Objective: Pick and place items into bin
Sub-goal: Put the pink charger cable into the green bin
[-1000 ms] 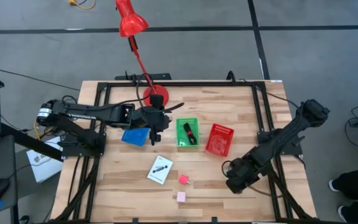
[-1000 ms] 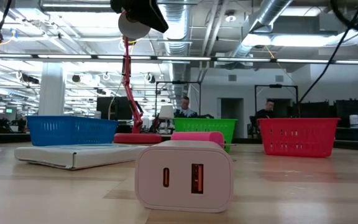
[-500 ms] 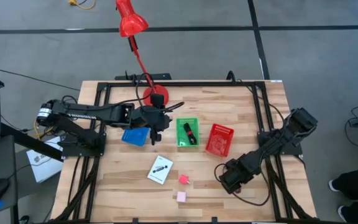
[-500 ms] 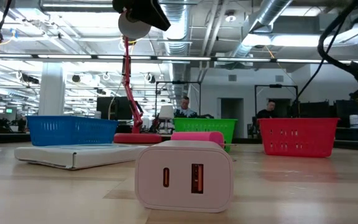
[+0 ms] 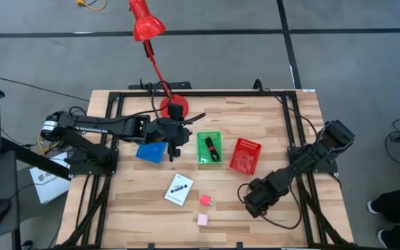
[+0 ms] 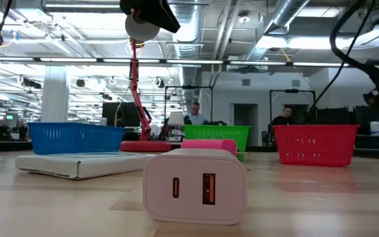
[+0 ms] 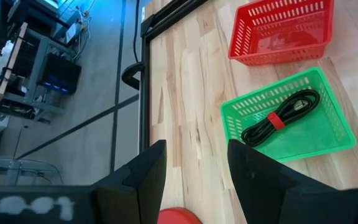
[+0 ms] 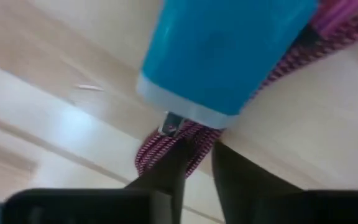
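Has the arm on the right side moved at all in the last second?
Yes. In the overhead view the right gripper has slid left and slightly toward the table's front edge, ending nearer the pink cube; the red basket stayed put.

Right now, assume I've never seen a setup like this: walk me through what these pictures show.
This is a robot with two dark arms at a wooden table, each ending in a two-finger claw. One picture looks straight down, one looks level along the tabletop, and two come from cameras on the wrists. On the table are a blue basket, a green basket holding a black cable, and a red basket, plus a white card, two pink cubes and a red lamp. The left claw hangs open near the blue basket, holding nothing. The right claw is low on the table's right side; its camera sees a blue object and a pink braided cable up close.
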`<state>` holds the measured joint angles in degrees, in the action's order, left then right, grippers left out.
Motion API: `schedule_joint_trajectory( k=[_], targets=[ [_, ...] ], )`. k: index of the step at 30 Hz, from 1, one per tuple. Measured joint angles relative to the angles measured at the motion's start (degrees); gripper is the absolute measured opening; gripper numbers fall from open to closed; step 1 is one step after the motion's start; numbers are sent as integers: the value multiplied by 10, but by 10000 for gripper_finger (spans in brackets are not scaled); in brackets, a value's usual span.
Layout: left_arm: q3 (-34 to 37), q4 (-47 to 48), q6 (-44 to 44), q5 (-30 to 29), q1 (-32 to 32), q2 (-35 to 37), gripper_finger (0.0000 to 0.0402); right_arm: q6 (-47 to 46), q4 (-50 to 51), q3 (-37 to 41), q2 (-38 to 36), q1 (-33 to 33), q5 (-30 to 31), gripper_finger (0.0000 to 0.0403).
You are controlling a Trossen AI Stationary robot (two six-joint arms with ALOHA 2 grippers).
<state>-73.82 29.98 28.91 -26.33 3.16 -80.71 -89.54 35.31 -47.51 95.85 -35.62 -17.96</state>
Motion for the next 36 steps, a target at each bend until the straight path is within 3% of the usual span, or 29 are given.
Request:
schedule_joint_trajectory(
  k=[4,12,18,24,27,32,36],
  targets=[
    [0,0,0,0,0,0,162,1,-13,0,-3,-2,3,12],
    [0,-2,-16,0,0,0,162,-32,-21,-25,-71,-35,37,5],
    [0,-5,-26,1,0,0,162,26,1,-43,-149,-41,225,4],
    [-2,-7,-26,0,0,0,162,112,43,-43,-184,69,398,5],
    [-13,-6,-26,-7,3,0,162,226,2,-43,-177,155,376,3],
    [-39,4,-25,-32,11,0,162,408,-140,-43,-136,275,246,1],
    [-49,8,-25,-41,14,1,162,478,-192,-43,-95,339,164,1]
  ],
)
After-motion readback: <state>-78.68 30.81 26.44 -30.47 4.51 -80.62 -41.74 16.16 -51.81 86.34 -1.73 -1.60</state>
